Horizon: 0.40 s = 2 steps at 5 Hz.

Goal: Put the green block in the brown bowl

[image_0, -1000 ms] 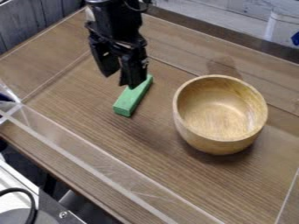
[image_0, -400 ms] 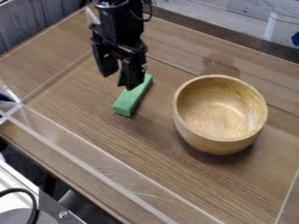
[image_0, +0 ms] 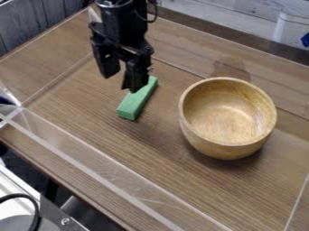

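Observation:
The green block (image_0: 136, 100) lies flat on the wooden table, a bright green bar angled from lower left to upper right. My black gripper (image_0: 122, 72) hangs pointing down just above and behind the block's far end, its jaws open with nothing between them. One fingertip overlaps the block's upper end in this view; whether it touches the block I cannot tell. To the right of the block the brown bowl (image_0: 229, 115) stands upright and empty, round and thick-walled, of light wood.
A clear plastic wall (image_0: 72, 149) runs along the table's near edge and left side. The wooden table (image_0: 72, 99) extends left of the block. A pale object (image_0: 294, 25) sits at the far right corner.
The gripper has barely shifted, a touch lower and nearer the block's far end. Block and bowl have stayed where they were.

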Motion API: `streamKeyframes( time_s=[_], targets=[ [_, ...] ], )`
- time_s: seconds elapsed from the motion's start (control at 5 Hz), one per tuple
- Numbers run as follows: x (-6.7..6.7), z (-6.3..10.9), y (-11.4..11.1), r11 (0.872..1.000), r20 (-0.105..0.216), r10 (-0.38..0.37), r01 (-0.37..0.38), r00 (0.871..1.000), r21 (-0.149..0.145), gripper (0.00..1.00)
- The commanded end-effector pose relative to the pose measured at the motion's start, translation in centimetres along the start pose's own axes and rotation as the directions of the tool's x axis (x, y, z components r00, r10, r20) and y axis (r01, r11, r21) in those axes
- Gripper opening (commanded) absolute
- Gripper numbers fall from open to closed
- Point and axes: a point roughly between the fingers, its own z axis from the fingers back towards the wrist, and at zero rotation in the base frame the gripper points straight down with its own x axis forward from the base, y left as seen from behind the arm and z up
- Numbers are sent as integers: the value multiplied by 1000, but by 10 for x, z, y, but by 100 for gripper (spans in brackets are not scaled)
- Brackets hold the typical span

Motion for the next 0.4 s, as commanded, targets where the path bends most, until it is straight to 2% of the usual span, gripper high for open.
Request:
streamKeyframes(
  time_s=[0.0,0.2],
  targets=[
    [4,4,1,999,25,27,-28,999,32,100],
    [8,8,-3,1000,45,15,-16,999,20,100]
  ],
)
